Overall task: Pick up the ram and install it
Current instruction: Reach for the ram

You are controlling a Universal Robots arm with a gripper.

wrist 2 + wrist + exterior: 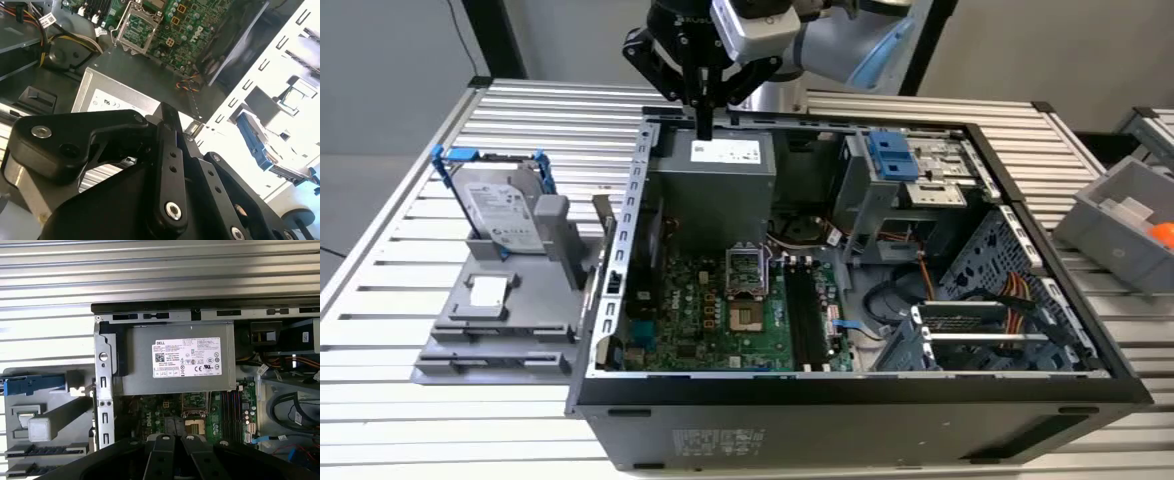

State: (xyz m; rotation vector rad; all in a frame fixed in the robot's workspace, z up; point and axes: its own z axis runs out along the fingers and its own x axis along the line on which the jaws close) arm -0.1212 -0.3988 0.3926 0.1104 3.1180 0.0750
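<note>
Standing on its long edge, what I take for the ram [603,218] is a thin stick in the grey holder [494,335], just beside the open computer case's [854,425] side wall on the exterior view's left; its colour is hard to tell from there. The gripper [704,122] hangs well apart from it in the upper middle of that frame, over the case's far rim, its black fingers pressed together pad to pad. In the second wrist view those fingers [167,165] meet at their tips above the power supply [710,170]. A white printed label [186,357] lies on the power supply, plainest in the first wrist view. The hard drive [500,205], upright in its blue frame in the holder, carries a label too, and a pale sticker [720,440] sits on the case's near face. The motherboard's long black slots [803,315] run through the lower middle of the exterior view. At that view's right edge a grey bin [1121,215] holds something orange [1161,235], all of it on a slatted metal table [400,400].
</note>
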